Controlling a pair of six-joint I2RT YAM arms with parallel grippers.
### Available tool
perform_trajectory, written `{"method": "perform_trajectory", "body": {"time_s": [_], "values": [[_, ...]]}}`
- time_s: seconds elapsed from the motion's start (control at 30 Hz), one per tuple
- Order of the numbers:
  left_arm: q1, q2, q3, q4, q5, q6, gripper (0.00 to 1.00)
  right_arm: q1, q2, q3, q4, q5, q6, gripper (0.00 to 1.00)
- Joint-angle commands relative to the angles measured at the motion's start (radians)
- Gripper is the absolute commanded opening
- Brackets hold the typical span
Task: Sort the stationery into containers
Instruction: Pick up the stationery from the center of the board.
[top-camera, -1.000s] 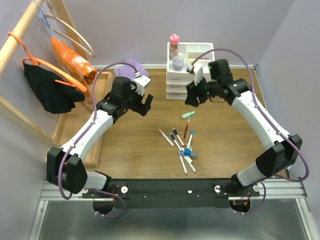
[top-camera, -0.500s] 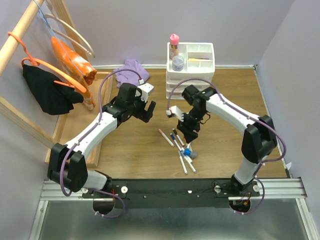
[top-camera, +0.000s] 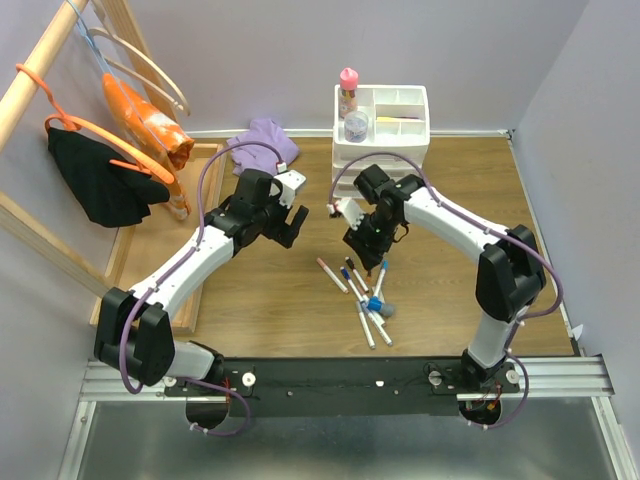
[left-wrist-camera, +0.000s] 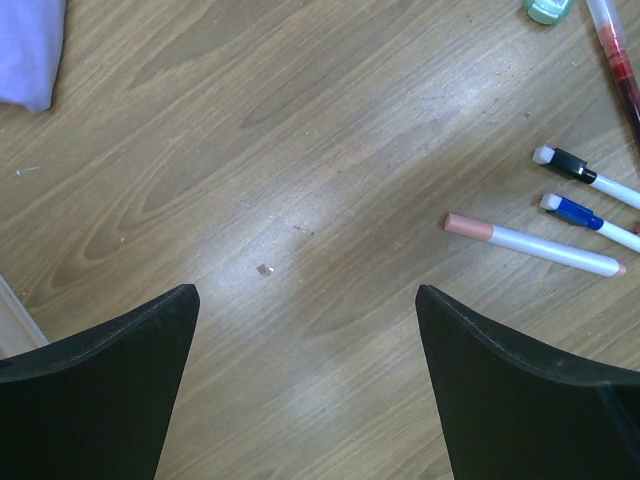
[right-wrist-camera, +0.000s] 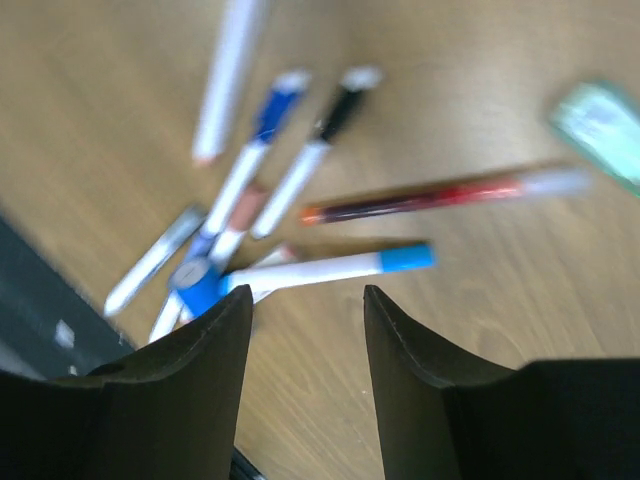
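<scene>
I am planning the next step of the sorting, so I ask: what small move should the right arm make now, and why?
Probably move the right end effector back from the markers, toward the green item by the white drawers. Its jaws stand open and empty over the loose markers, and the green item lies clear of them.

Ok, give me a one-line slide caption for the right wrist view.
Right gripper, open and empty, hovers above scattered markers, a blue-capped marker lying closest.
</scene>
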Motion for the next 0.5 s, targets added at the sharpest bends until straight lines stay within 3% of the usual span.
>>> {"method": "perform_trajectory", "body": {"time_s": [0.0,0.07,0.23,0.33,0.47], "values": [[-0.006,-0.026,0.008,-0.018,-0.023,0.018,0.98,-0.024,-0.048,-0.008,0.221,0.290,0.368,0.54],[-0.006,-0.019,0.014,-0.015,-0.023,0.021,0.98,-0.037,-0.047,-0.002,0.247,0.364,0.495,0.53],[-0.004,0.000,0.045,-0.029,-0.015,0.019,0.98,-0.160,-0.006,0.024,0.237,0.294,0.691,0.50],[-0.003,0.009,0.054,-0.036,-0.010,0.028,0.98,-0.171,0.025,0.046,0.261,0.215,0.556,0.50],[0.003,0.018,0.057,-0.038,-0.010,0.031,0.98,-0.174,0.047,0.069,0.284,0.230,0.389,0.52]]}}
